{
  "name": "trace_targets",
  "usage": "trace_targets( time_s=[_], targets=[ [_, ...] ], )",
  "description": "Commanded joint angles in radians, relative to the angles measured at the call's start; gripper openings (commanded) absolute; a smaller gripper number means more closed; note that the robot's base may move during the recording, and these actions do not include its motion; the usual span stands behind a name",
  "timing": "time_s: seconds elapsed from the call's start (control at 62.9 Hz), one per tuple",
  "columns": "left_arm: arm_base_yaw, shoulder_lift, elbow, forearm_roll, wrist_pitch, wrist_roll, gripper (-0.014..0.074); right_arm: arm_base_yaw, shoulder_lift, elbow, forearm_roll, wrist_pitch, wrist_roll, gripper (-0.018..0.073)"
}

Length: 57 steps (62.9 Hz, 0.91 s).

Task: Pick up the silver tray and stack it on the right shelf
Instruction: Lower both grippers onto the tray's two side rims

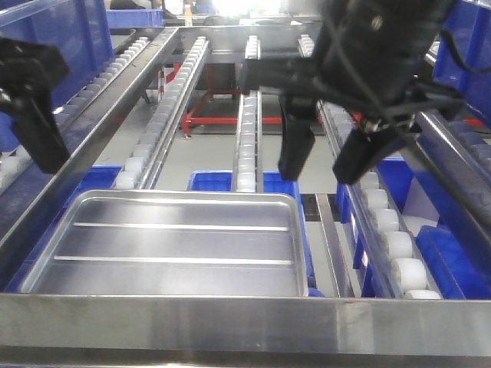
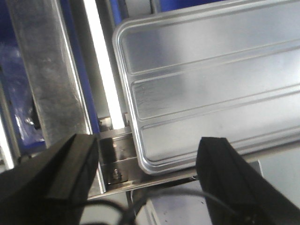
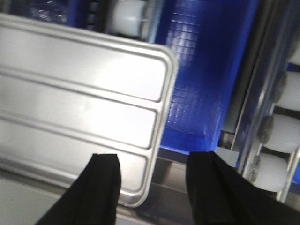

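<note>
The silver tray (image 1: 176, 245) lies flat just behind the polished front crossbar (image 1: 245, 322), across the left-centre and middle roller rails (image 1: 247, 138), over blue bins. Two ridges cross its floor. My left gripper (image 1: 46, 153) is open and raised at the far left. In the left wrist view it (image 2: 147, 159) is spread above the tray's (image 2: 211, 93) near left corner without touching it. My right gripper (image 1: 322, 175) is open and empty above the tray's right end. In the right wrist view it (image 3: 157, 173) straddles the tray's (image 3: 79, 108) near right corner.
Blue bins (image 1: 211, 180) sit under and beyond the tray, and one shows in the right wrist view (image 3: 201, 70). Rails of white rollers (image 1: 387, 230) run front to back, with another roller rail at the left (image 1: 165, 115). A bolted bracket (image 2: 115, 164) sits by the tray's left corner.
</note>
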Motion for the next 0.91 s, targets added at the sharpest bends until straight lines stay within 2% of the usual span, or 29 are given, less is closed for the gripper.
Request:
trace_targets(
  time_s=[0.0, 0.223, 0.445, 0.604, 0.731, 0.89],
  targets=[
    [-0.004, 0.016, -0.039, 0.011, -0.024, -0.072, 0.035, 0.003, -0.01, -0.039, -0.037, -0.032, 0.059, 0.0435],
    [-0.004, 0.106, -0.041, 0.03, -0.032, -0.091, 0.035, 0.009, 0.059, -0.073, -0.037, -0.037, 0.059, 0.0435],
    [-0.004, 0.154, -0.041, 0.02, -0.106, -0.093, 0.035, 0.01, 0.11, -0.074, -0.037, -0.056, 0.059, 0.0435],
    [-0.004, 0.176, -0.041, 0.02, -0.116, -0.094, 0.0349, 0.01, 0.147, -0.074, -0.037, -0.074, 0.059, 0.0435],
    [-0.004, 0.195, -0.041, 0.02, -0.138, -0.136, 0.0349, 0.011, 0.159, -0.074, -0.037, -0.1, 0.059, 0.0435],
    [-0.004, 0.225, -0.041, 0.02, -0.156, -0.138, 0.0349, 0.011, 0.167, -0.074, -0.037, -0.115, 0.059, 0.0435]
  ],
)
